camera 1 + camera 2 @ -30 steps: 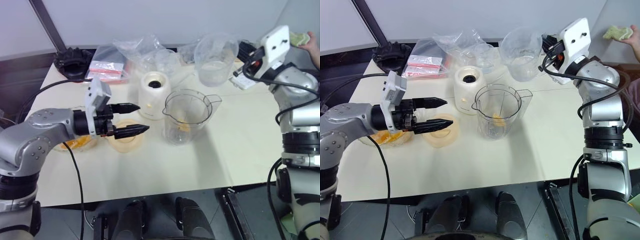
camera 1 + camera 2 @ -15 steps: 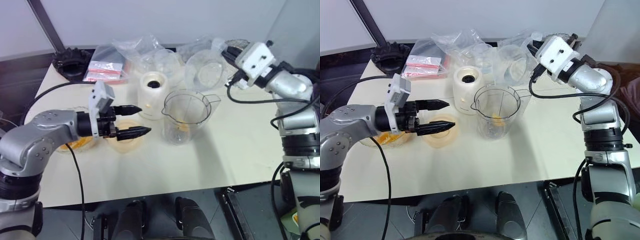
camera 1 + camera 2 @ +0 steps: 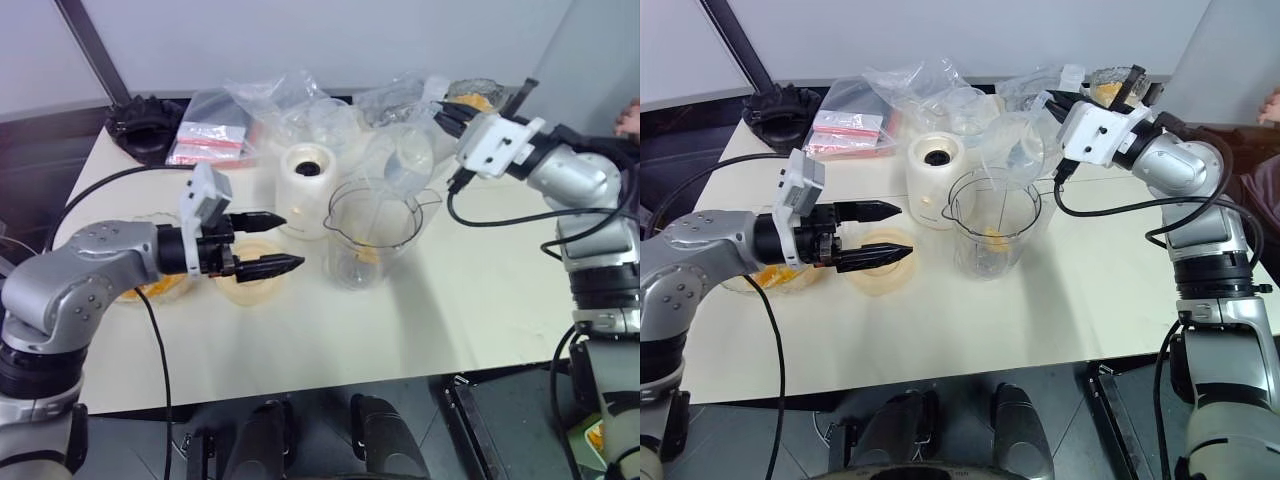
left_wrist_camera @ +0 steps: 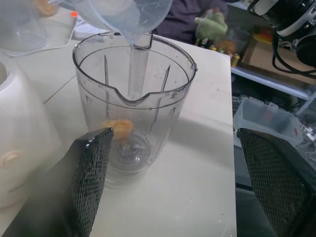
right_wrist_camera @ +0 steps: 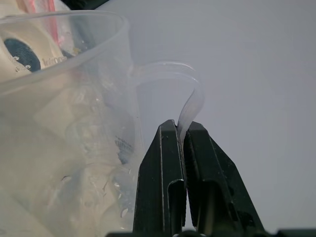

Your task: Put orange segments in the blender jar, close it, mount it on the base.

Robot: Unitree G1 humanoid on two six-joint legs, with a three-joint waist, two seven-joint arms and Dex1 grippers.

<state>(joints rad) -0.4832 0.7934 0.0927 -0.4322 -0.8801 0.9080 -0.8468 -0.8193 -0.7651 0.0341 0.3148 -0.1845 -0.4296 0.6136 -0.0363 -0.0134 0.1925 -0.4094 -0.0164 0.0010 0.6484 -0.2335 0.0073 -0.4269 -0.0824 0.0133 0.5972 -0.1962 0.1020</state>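
We see the large clear plastic blender jar [image 3: 372,232] with spout and side handle standing upright on the cream tabletop [image 3: 480,300], just beside the cream-white rounded cylinder base [image 3: 308,190] with its dark top socket. We judge the jar stiff, light and fairly slick, since it is thin clear plastic and almost empty; a knock could slide or tip it, so the handle or the rim looks the safest place to take it.

Above its mouth hangs a smaller clear plastic measuring cup [image 3: 398,160], tilted with its spout towards the jar. Our right gripper [image 5: 183,129] has its two black fingers clamped together on the thin handle strip of that cup. We judge this a narrow hold on a light, flexible part, so the cup may swing or twist.

Our left gripper [image 3: 272,242] hovers level with its fingers spread wide and empty, pointing at the jar, which stands near but apart from the tips; the flat round pale-peach plastic lid [image 3: 248,283] lies under them.

One small glossy yellow-orange peeled orange segment [image 4: 117,129] rests at the jar's bottom beside the blade hub. It looks soft, wet and easily crushed.
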